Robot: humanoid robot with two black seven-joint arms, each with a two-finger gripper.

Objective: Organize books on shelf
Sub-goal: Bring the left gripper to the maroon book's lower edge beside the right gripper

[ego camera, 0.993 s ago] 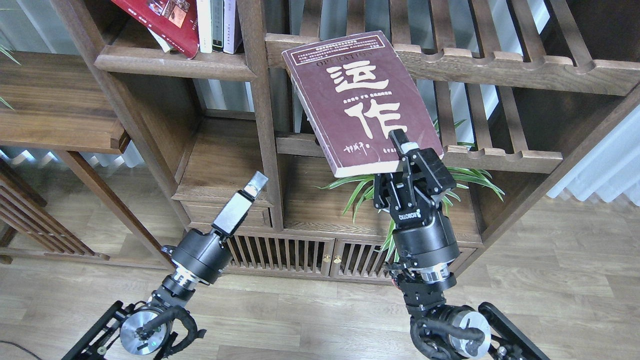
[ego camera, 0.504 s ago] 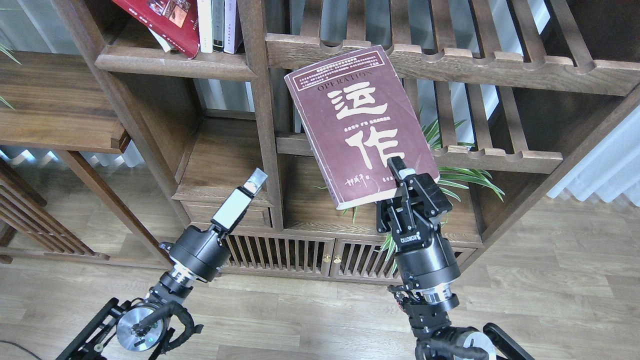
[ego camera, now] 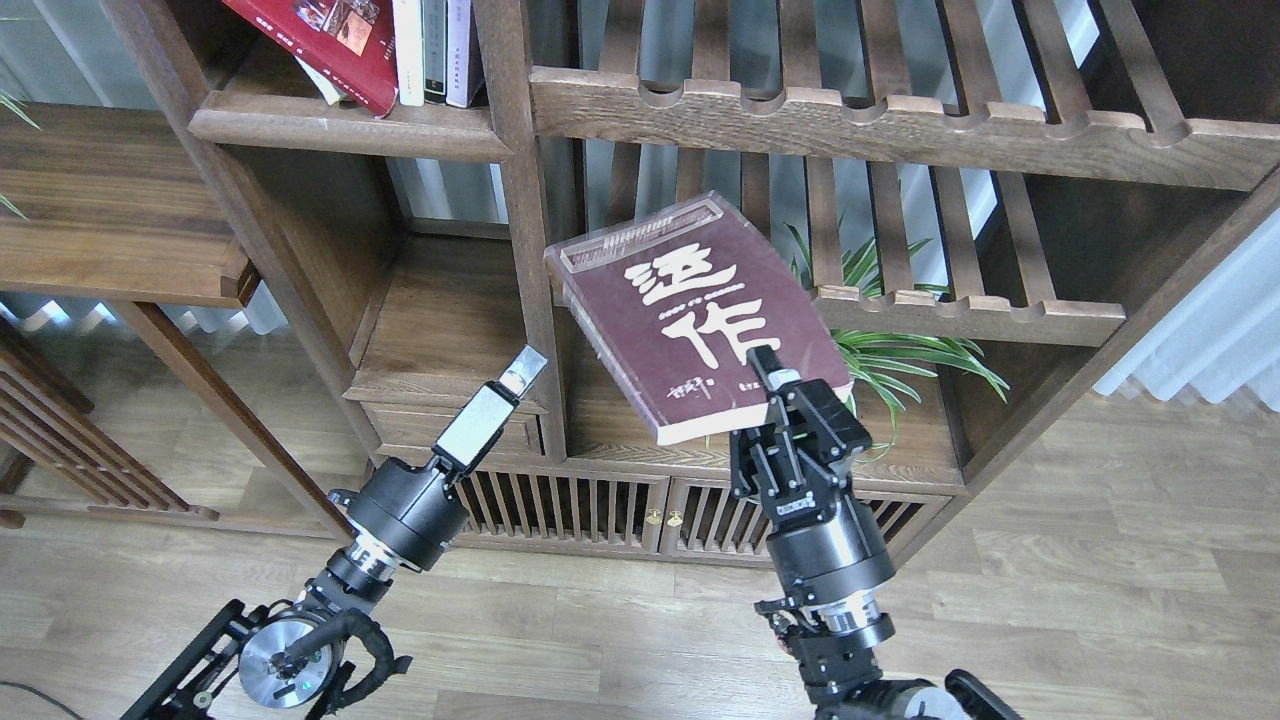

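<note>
Thick maroon book (ego camera: pixel 690 315) held in the air, in front of the slatted rack (ego camera: pixel 960 315).
Your right gripper (ego camera: pixel 770 375) pinches its lower corner only; heavy, it may sag. Left gripper (ego camera: pixel 522 370): state unclear.

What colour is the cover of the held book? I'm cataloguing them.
Maroon book with big white characters, seen in the head view.

floor (ego camera: pixel 1100 600): pale wood planks | dark wooden shelving unit (ego camera: pixel 520 200) | white curtain (ego camera: pixel 1220 330) right
</note>
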